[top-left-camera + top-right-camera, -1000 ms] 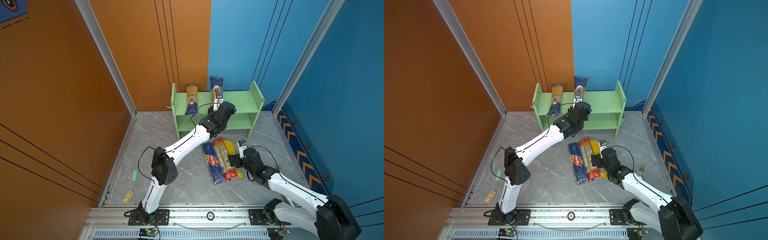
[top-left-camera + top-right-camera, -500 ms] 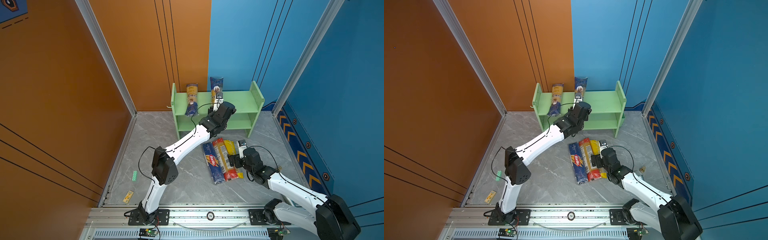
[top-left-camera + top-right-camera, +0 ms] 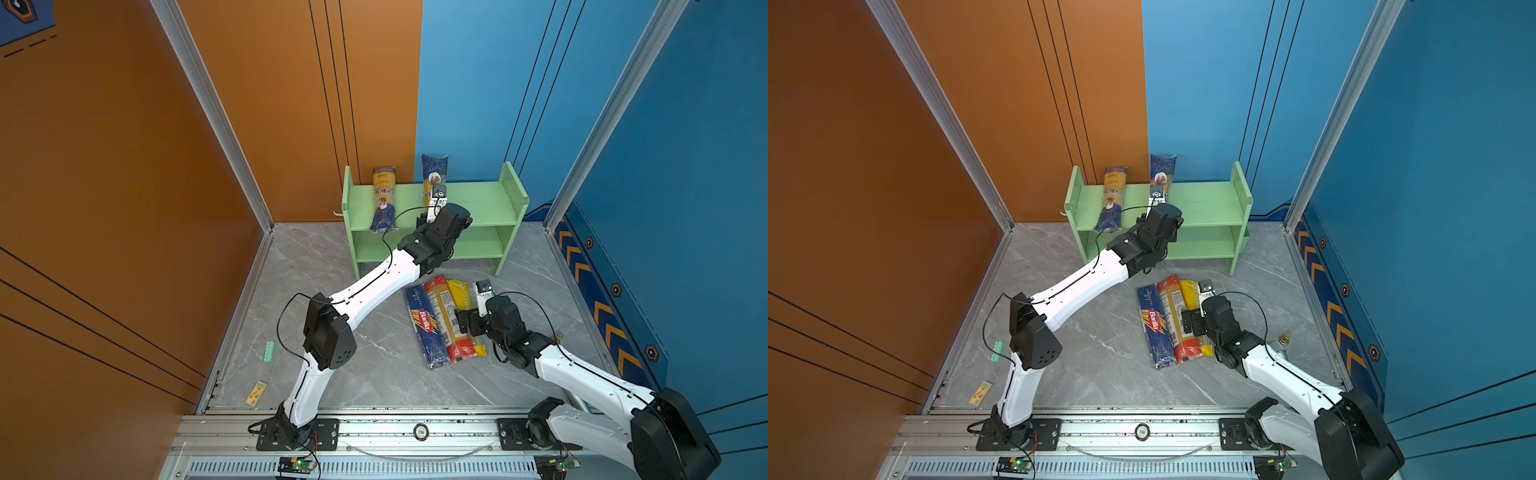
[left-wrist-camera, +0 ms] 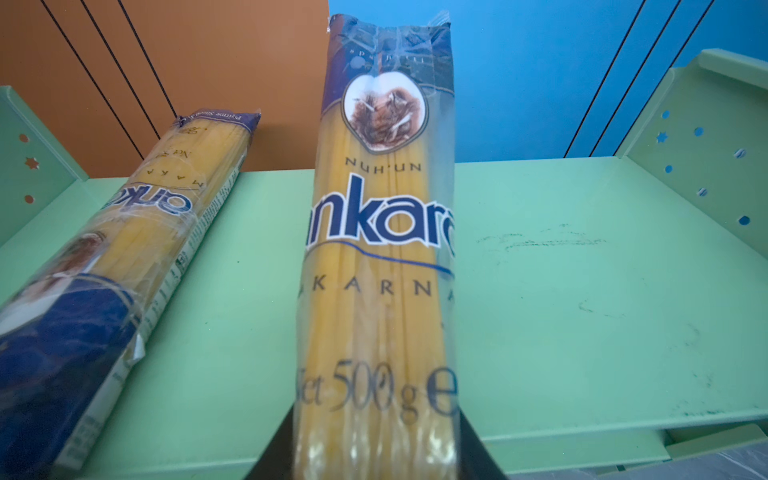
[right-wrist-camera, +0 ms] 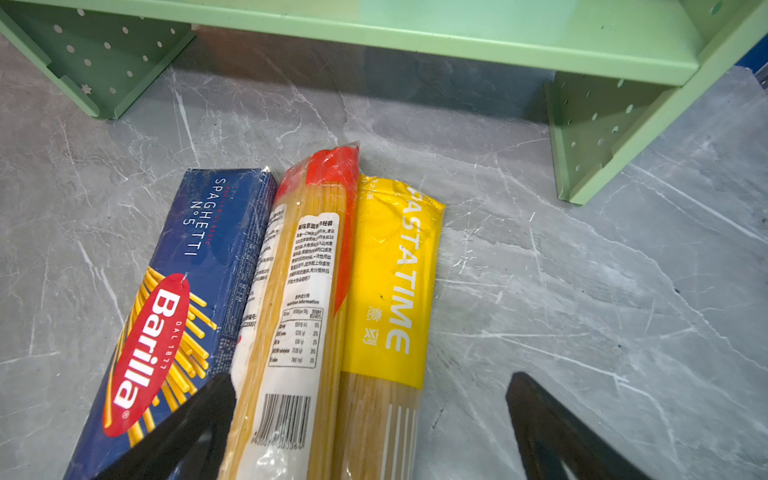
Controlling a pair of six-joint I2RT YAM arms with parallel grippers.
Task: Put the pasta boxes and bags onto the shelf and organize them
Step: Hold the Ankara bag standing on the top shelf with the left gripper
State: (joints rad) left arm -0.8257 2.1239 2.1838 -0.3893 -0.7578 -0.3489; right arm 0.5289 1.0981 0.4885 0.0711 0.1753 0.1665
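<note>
The light green shelf stands against the back wall. On its top tier lies one navy-and-yellow bag, its navy end over the front edge. My left gripper is shut on the near end of a second such bag, which slants up over the top tier toward the back wall. On the floor lie a navy Barilla box, a red-ended bag and a yellow-ended bag. My right gripper stands open, straddling the red-ended and yellow-ended bags.
A small green strip and a yellow card lie on the floor at the left. A small brass-topped metal object sits by the right arm. Orange and blue walls close in the marble floor.
</note>
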